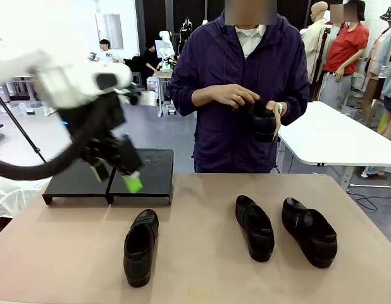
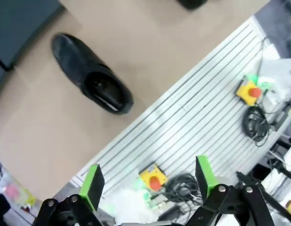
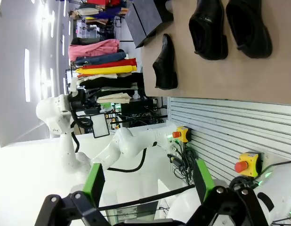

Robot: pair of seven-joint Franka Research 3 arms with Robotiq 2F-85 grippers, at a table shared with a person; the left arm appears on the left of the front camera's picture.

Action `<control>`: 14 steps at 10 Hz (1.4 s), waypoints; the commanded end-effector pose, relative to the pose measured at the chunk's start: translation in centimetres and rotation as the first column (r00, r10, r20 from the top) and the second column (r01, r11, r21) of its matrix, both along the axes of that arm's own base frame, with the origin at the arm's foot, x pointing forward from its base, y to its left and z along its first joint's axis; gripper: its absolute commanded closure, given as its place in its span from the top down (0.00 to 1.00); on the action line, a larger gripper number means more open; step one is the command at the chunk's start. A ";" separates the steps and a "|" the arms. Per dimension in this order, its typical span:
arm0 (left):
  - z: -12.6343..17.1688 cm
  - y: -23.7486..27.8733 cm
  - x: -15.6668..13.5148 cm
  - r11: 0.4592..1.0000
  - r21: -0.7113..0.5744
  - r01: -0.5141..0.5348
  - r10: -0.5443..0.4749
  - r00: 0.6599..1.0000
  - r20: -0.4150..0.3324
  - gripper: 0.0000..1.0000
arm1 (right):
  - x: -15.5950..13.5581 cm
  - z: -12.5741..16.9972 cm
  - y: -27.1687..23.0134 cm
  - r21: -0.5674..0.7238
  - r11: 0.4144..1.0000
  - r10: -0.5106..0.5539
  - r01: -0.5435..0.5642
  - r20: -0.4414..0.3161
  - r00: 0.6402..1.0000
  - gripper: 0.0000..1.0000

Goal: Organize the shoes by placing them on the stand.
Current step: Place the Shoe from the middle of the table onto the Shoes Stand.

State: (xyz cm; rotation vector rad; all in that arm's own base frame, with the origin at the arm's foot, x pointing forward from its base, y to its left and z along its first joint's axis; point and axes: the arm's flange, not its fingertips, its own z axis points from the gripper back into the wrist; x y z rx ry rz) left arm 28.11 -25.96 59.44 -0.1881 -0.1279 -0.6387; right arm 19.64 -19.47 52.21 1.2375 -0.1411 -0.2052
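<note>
From the front, the left gripper (image 1: 116, 177) hangs spread and empty before the bare stand (image 1: 151, 166). The left loafer (image 1: 140, 246), middle loafer (image 1: 254, 227) and right loafer (image 1: 309, 231) wait on the table (image 1: 202, 272), while the person's hands (image 1: 233, 96) hold a fourth loafer (image 1: 264, 121), likely to offer it. Its wrist camera sights the left loafer, opening upward for gripping. The right wrist camera shows the right gripper (image 3: 148, 181) equally open, empty, off the table.

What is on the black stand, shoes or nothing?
Nothing: the visible top of the stand is bare. Three shoes lie on the table before it, and the person holds the fourth.
</note>
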 end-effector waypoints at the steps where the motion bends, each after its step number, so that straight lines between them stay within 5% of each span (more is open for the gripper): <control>1: -1.3 -1.1 0.7 0.994 -0.010 -0.104 0.103 0.990 -0.099 1.00 | -0.2 0.2 -0.3 -0.001 1.000 0.012 -0.012 0.024 1.000 1.00; 2: -1.4 -0.9 1.5 0.967 -0.027 -0.253 0.245 0.955 -0.168 1.00 | -0.2 0.2 -0.3 -0.001 1.000 0.012 -0.012 0.024 1.000 1.00; 3: 1.5 1.7 2.7 0.983 -0.077 -0.165 0.158 0.984 -0.082 1.00 | -0.2 0.2 -0.3 -0.001 1.000 0.012 -0.012 0.024 1.000 1.00; 4: -2.5 -1.5 1.4 0.992 0.017 -0.121 0.122 0.987 -0.105 1.00 | -0.2 0.2 -0.3 -0.001 1.000 0.012 -0.012 0.024 1.000 1.00; 8: -2.0 -1.4 1.6 0.991 0.004 -0.134 0.134 0.984 -0.116 1.00 | -0.2 0.2 -0.3 -0.001 1.000 0.012 -0.012 0.024 1.000 1.00; 9: -4.0 -2.0 1.1 0.983 -0.044 -0.181 0.174 0.977 -0.121 1.00 | -0.2 0.2 -0.3 -0.001 1.000 0.012 -0.012 0.024 1.000 1.00; 11: -7.9 -2.8 0.1 0.906 -0.094 -0.413 0.401 0.907 -0.124 1.00 | -0.2 0.2 -0.3 -0.001 1.000 0.012 -0.012 0.024 1.000 1.00; 14: -12.2 -3.5 0.4 0.852 -0.158 -0.499 0.497 0.866 -0.057 1.00 | -0.2 0.2 -0.3 -0.001 1.000 0.012 -0.012 0.024 1.000 1.00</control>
